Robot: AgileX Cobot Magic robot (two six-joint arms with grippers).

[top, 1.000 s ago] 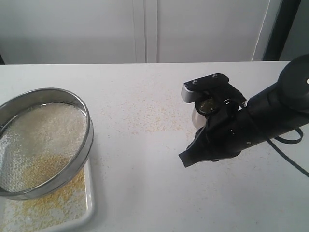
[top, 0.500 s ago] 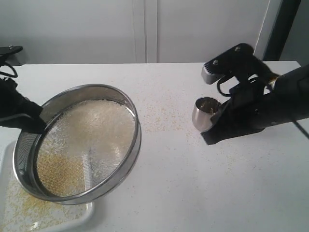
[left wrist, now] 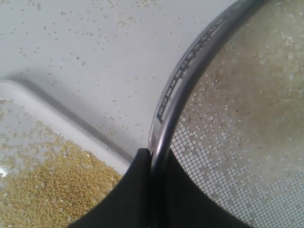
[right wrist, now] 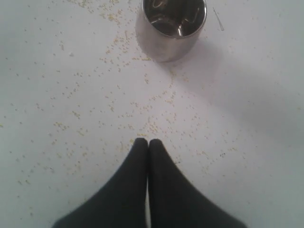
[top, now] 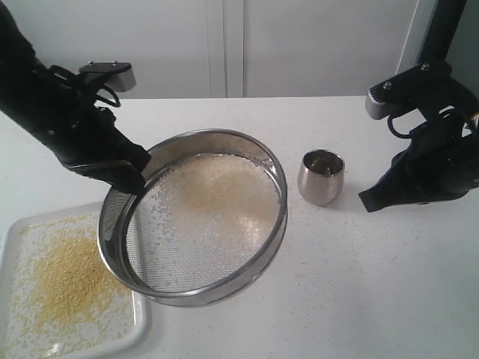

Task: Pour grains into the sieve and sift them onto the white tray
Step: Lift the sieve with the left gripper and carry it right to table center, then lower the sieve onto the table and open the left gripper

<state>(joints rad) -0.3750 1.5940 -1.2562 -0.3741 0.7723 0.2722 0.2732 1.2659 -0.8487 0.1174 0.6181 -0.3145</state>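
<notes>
Two black grippers showed: the left gripper [left wrist: 151, 159] pinched the shiny steel rim of the sieve [top: 202, 224], holding it tilted over the edge of the white tray [top: 139, 323]; the right gripper [right wrist: 147, 144] hung clenched and empty near a rounded steel cup [top: 321, 177]. Fine golden grains [top: 63, 280] lay heaped on the tray; paler bits [top: 213, 176] sat on the grey mesh.

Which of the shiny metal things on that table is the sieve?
Start at the white table, then find the white tray at the lower left of the exterior view. The sieve is tilted beside it, overlapping its right edge. Unlike the small steel cup farther right, it is wide, shallow and mesh-bottomed.
</notes>
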